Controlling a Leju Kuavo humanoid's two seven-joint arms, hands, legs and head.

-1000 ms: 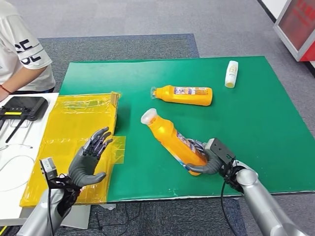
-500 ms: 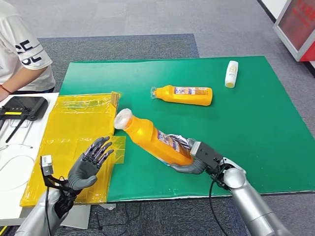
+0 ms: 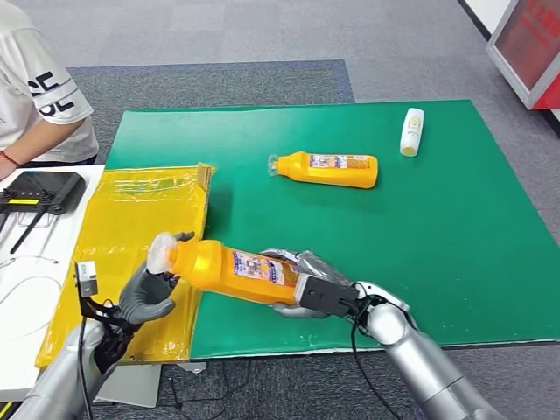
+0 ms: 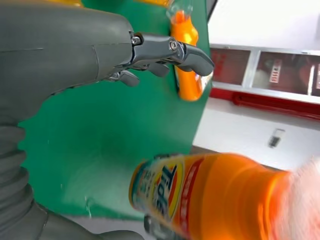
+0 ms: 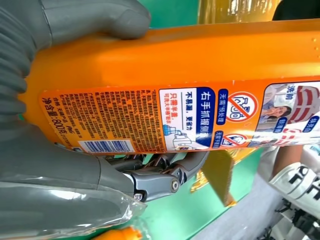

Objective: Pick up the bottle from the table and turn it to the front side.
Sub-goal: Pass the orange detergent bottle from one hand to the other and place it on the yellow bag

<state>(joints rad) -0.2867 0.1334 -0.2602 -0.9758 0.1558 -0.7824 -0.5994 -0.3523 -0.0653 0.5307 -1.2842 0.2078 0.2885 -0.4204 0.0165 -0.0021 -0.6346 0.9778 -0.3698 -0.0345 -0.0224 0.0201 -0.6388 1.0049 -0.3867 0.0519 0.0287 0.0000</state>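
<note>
- Bottle (image 3: 231, 271): held off the green counter (image 3: 462, 219), lying roughly level, base in your right hand (image 3: 316, 293), capped end at your left hand (image 3: 146, 296).
- Right hand: fingers (image 5: 166, 177) wrapped round the base, thumb on the opposite side. Firm hold, going by the right wrist view.
- Left hand: fingers (image 4: 170, 50) spread apart in its wrist view, nothing gripped. From the head view I can't tell whether the palm touches the cap.
- Step in hand, my read: pass the bottle across to the left hand. The right wrist view shows the barcode and small-print panel; the left wrist view shows the logo side.
- Support the neck with the left hand before regripping; glossy orange plastic and a slick label will likely slip.
- Body is long with flattish sides, narrowing to the neck; the cap looks pale and translucent.
- Second orange bottle (image 3: 326, 169) and small white bottle (image 3: 411, 131) lie further back, well apart. Yellow plastic sheet (image 3: 125, 227) below the left hand.
</note>
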